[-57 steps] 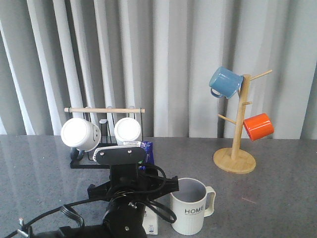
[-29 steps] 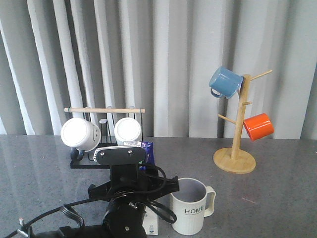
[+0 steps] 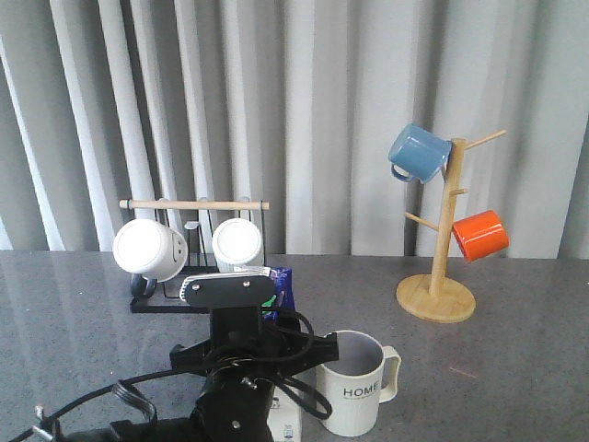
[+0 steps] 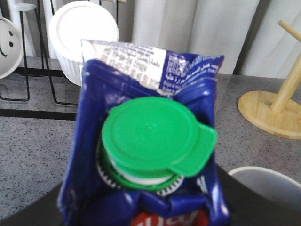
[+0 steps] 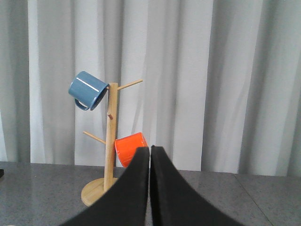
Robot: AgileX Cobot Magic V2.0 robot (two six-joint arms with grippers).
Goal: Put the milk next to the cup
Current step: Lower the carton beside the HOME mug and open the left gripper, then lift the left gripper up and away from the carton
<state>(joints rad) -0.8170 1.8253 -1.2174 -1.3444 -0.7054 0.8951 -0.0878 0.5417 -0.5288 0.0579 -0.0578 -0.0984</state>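
The front view looks forward over the grey counter (image 3: 534, 359) toward a pleated curtain (image 3: 322, 110), from low behind the left arm (image 3: 235, 368), which fills the near foreground. The left wrist view sits very close in front of the milk (image 4: 150, 141), looking at its capped face and out past its top. It shares with the front view the wire rack (image 4: 28, 94) holding white mugs (image 4: 84, 37), the base of the mug tree (image 4: 277, 106) and the cup's rim (image 4: 268, 181). The right wrist view looks level across the counter, from farther off, over its own pincer (image 5: 150, 188); it shares the mug tree and curtain with the front view.
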